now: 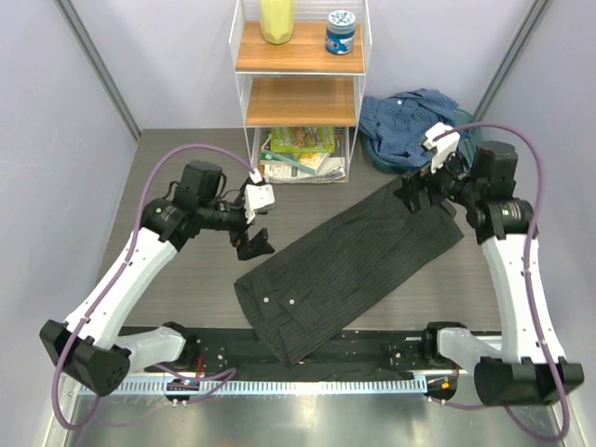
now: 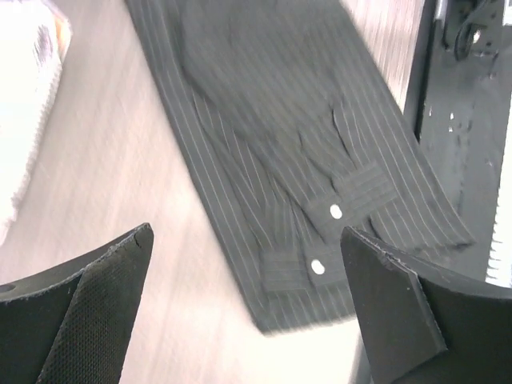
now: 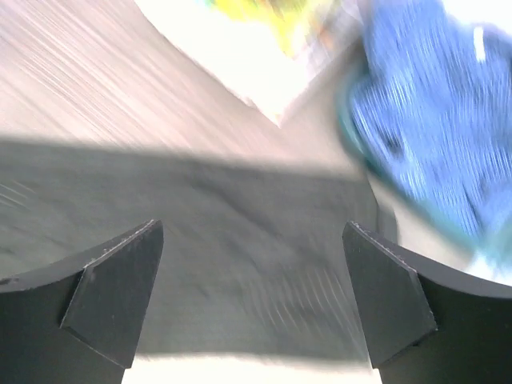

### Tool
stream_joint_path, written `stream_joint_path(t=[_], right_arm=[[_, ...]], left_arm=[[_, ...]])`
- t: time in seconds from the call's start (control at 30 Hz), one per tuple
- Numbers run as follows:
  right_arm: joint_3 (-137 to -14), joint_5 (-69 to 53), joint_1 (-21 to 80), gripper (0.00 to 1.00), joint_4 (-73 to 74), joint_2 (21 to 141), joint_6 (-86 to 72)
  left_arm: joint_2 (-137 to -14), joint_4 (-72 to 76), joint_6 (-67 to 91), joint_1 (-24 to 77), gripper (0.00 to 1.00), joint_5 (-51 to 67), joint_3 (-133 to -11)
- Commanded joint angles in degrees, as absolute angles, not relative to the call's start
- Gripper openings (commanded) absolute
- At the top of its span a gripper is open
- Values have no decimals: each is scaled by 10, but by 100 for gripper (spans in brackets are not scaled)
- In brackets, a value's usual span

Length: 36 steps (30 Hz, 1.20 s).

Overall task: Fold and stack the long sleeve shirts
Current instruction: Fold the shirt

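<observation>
Pinstripe first: the charcoal shirt (image 1: 349,270) lay flat on the worktop (image 1: 214,289) as 1 long narrow band, its long axis running on a diagonal from the near left to the far right; the buttoned cuffs (image 2: 336,210) sat at the near-left end. My left tool (image 1: 253,244) hung spread wide and gripping nothing, just beside that end on its left side; my right tool (image 1: 416,191) was spread as wide, also with nothing in it, over the far-right end. So each arm had 1 end of the band close to it, and I judged the next fold would bring 1 end over the other along that diagonal.

The blue shirt (image 1: 414,126) lay heaped at the far right, apart from the charcoal one and nearer my right arm; a teal rim showed under it, the rim of a basin. The shelf rack (image 1: 298,98) stood at the back: 1 yellow container (image 1: 277,19) and 1 blue-lidded jar (image 1: 341,33) on top, the middle board bare, magazines (image 1: 300,154) on the lowest level.
</observation>
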<state>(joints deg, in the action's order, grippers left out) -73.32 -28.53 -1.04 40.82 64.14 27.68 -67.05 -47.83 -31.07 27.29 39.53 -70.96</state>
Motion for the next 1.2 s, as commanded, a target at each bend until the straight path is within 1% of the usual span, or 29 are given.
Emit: stream_joint_path(t=[0.0,0.03,0.07,0.1,0.13,0.17,0.2,0.23,0.27,0.3,0.33,0.37,0.4,0.47,0.5,0.6,0.67,0.87,1.07,1.17], right_arm=[[-716,-384,55,100,291,647,150],[-726,-369,133,100,348,661,202],[-726,-316,173,100,370,676,215],[-693,-292,218,100,373,672,226],[-663,-280,283,100,359,664,239],[-631,-263,331,100,343,651,262],[-573,-209,377,100,327,630,271],[-548,-185,421,100,304,626,281],[-526,-154,516,100,291,626,287],[-492,-120,553,99,263,635,285],[-479,-110,591,98,249,642,284],[-467,-99,650,98,232,653,286],[-447,-72,678,97,197,663,293],[-426,-68,727,97,165,690,306],[-410,-63,738,96,143,698,325],[-392,-66,763,98,143,732,357],[-386,-65,768,99,142,744,366],[-375,-41,790,100,112,780,359],[-381,-22,807,100,95,814,361],[-390,-17,810,97,89,841,359]], left_arm=[[-691,-507,-446,274,100,469,-742],[-695,-539,-506,273,100,475,-741],[-702,-553,-565,252,100,502,-735],[-705,-604,-622,236,100,520,-715],[-711,-643,-692,222,100,528,-705],[-721,-676,-834,204,100,521,-694],[-726,-698,-870,197,98,518,-665],[-732,-707,-894,188,97,514,-650],[-738,-715,-932,175,96,511,-636],[-755,-725,-1015,170,93,499,-606],[-763,-733,-1059,161,92,491,-590],[-772,-734,-1096,156,91,482,-562],[-788,-729,-1150,151,90,479,-551],[-811,-708,-1178,142,89,476,-534],[-834,-703,-1213,140,89,468,-534],[-866,-697,-1244,134,89,466,-542],[-892,-717,-1294,134,89,454,-549],[-886,-673,-1373,135,90,427,-489],[-866,-623,-1365,139,91,447,-455],[-860,-592,-1346,144,91,457,-446]])
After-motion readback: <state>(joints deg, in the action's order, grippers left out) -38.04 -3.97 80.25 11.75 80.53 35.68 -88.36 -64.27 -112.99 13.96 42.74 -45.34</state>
